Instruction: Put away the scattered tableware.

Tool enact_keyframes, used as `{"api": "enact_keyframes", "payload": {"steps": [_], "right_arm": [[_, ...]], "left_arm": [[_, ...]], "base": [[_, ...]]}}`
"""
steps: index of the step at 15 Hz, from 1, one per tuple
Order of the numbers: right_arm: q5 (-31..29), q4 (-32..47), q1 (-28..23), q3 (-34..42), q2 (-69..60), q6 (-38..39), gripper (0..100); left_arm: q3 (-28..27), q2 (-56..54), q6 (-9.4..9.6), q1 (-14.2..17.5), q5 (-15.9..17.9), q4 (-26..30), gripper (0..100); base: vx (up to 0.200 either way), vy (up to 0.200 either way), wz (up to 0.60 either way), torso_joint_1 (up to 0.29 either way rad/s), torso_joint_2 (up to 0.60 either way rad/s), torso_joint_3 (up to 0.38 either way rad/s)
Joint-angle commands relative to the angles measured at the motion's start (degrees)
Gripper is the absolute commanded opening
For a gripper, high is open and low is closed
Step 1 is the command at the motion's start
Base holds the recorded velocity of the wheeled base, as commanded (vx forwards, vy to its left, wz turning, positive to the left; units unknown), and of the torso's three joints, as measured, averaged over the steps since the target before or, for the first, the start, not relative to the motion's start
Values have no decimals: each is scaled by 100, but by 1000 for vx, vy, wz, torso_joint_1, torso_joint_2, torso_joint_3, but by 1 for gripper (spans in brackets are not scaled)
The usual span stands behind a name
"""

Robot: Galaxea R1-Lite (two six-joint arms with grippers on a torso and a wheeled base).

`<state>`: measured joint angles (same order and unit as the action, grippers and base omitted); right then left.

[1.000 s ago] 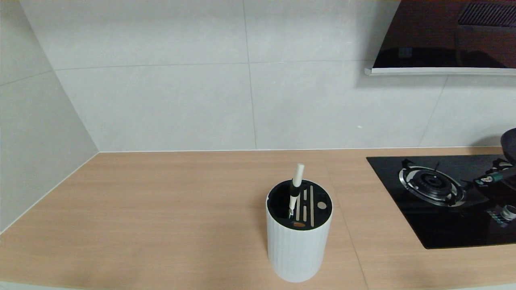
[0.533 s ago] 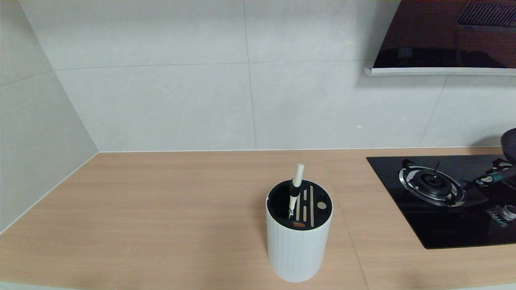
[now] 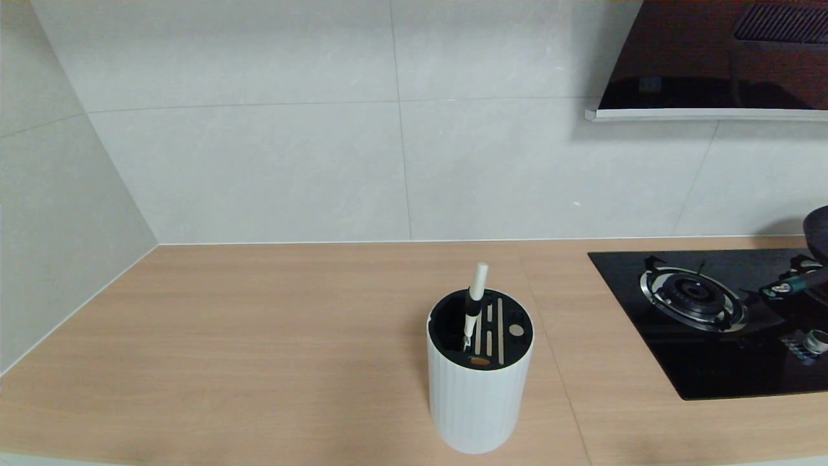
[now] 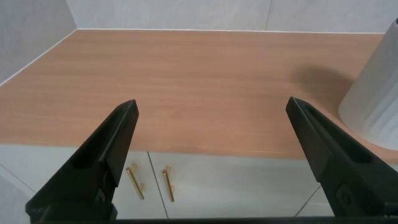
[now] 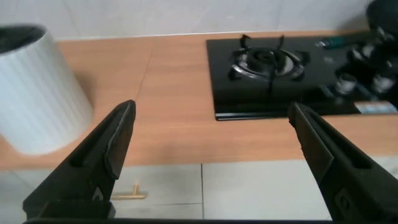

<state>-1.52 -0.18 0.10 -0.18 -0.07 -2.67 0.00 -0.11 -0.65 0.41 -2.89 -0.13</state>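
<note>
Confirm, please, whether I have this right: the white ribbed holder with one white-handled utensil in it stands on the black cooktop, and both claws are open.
Not quite: the head view shows the white ribbed holder standing on the wooden counter, left of the black cooktop. The rest holds: one white-handled utensil stands in it, and the left claw and right claw are open.

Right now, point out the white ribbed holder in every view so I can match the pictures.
Head view: holder stands on the wooden counter, near its front edge, left of the stove.
Left wrist view: holder, cut by the picture's edge, on the counter beyond the open left tool.
Right wrist view: holder on the counter beyond the open right tool, stove farther along.
Shared landmark: the counter's front edge.
</note>
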Motion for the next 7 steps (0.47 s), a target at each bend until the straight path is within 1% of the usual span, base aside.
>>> {"api": "enact_keyframes", "payload": {"steps": [1, 2, 3, 4, 7], "right_arm": [[29, 18, -1, 1, 7, -155, 100], [38, 18, 8, 1, 7, -146, 100], [73, 18, 8, 1, 7, 21, 100], [170, 18, 8, 1, 7, 372, 100], [161, 18, 8, 1, 7, 416, 100]], "left_arm": [[0, 11, -6, 2, -1, -4, 100], [0, 11, -6, 2, -1, -4, 100], [0, 11, -6, 2, -1, -4, 100], [0, 11, -6, 2, -1, -4, 100], [0, 11, -6, 2, -1, -4, 100]], "base": [[0, 0, 0, 0, 0, 0], [0, 0, 0, 0, 0, 0], [0, 0, 0, 0, 0, 0], [0, 0, 0, 0, 0, 0], [0, 0, 0, 0, 0, 0]]}}
